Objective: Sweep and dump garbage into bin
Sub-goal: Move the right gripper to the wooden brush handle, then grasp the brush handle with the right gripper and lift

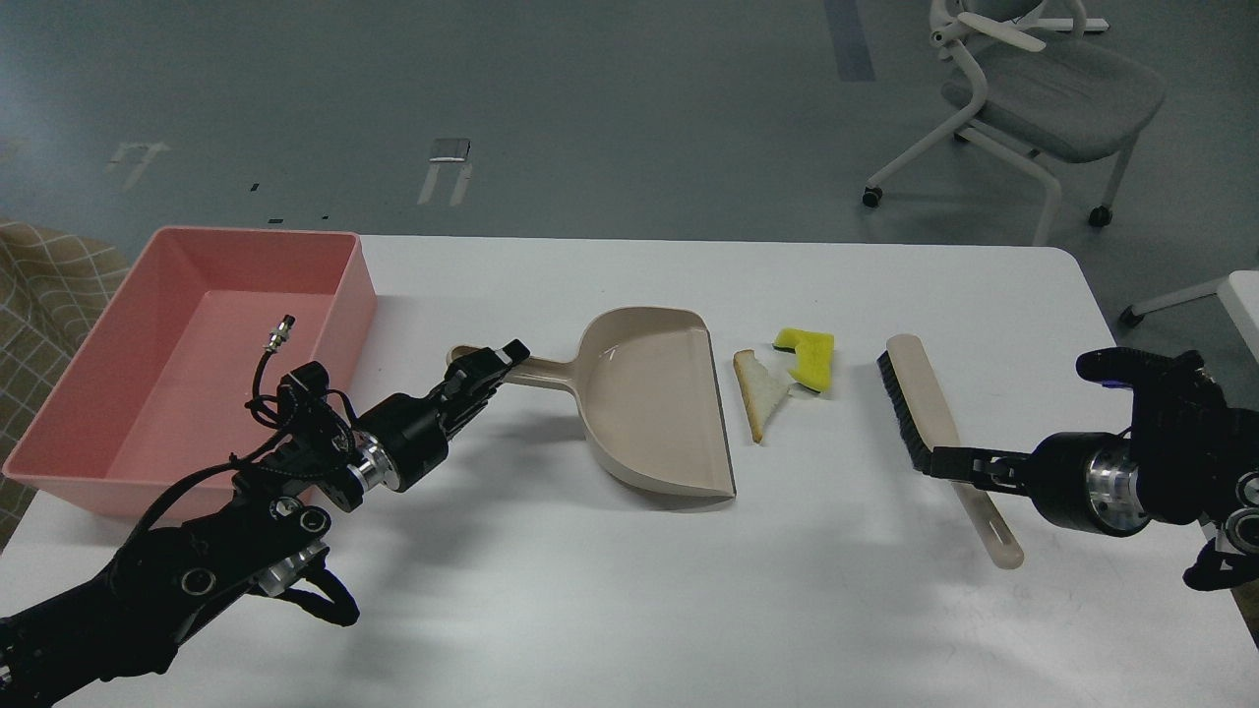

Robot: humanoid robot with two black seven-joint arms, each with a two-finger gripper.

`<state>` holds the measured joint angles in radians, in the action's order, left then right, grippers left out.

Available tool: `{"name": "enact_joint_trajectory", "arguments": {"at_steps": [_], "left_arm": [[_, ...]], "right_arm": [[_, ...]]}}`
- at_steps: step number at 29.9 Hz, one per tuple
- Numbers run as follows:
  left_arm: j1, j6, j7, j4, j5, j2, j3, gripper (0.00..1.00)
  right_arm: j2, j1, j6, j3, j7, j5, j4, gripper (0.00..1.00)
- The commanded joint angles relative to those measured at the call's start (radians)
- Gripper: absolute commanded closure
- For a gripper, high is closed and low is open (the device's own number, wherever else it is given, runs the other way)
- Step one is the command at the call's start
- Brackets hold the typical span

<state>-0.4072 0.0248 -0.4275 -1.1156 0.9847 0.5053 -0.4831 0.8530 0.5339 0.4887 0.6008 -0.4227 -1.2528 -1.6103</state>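
The pink bin stands at the table's left end. The white bread slice and the yellow sponge piece lie on the table between the beige dustpan and the brush. My left gripper is shut on the dustpan's handle near its left end. My right gripper is at the brush's handle, just below the black bristles. Its fingers are seen side-on, so I cannot tell whether they are open or closed on the handle.
The white table has its right edge just behind my right arm. A grey office chair stands on the floor beyond the far right corner. A checked cloth shows left of the bin.
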Motion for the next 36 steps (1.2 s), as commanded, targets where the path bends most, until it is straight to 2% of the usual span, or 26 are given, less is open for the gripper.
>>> {"name": "enact_joint_trajectory", "arguments": {"at_steps": [1, 6, 8, 14, 19, 28, 30, 36], "left_arm": [[-0.001, 0.000, 0.000, -0.001, 0.000, 0.001, 0.000, 0.81], [0.001, 0.000, 0.000, -0.001, 0.000, 0.001, 0.000, 0.81], [0.001, 0.000, 0.000, -0.001, 0.000, 0.001, 0.000, 0.81], [0.001, 0.000, 0.000, -0.001, -0.001, 0.001, -0.002, 0.80], [0.001, 0.000, -0.002, -0.001, -0.003, 0.001, -0.002, 0.80], [0.001, 0.000, -0.002, -0.001, -0.003, 0.001, -0.002, 0.80], [0.001, 0.000, -0.002, -0.001, -0.003, 0.001, -0.002, 0.80], [0.001, 0.000, -0.003, -0.001, -0.003, 0.001, -0.002, 0.80]], "right_arm": [[0.000, -0.005, 0.000, -0.001, -0.001, 0.001, 0.001, 0.35], [-0.002, -0.009, 0.000, -0.003, -0.001, 0.001, 0.001, 0.37], [-0.002, -0.009, 0.000, -0.003, -0.002, 0.001, 0.000, 0.46], [-0.002, -0.009, 0.000, -0.003, -0.007, 0.003, 0.000, 0.52], [0.000, -0.011, 0.000, -0.003, -0.008, 0.003, 0.001, 0.65], [-0.002, -0.011, 0.000, -0.003, -0.008, 0.003, 0.000, 0.66], [-0.002, -0.011, 0.000, -0.003, -0.008, 0.004, 0.000, 0.70], [-0.002, -0.014, 0.000, -0.004, -0.008, 0.004, 0.000, 0.68]]}}
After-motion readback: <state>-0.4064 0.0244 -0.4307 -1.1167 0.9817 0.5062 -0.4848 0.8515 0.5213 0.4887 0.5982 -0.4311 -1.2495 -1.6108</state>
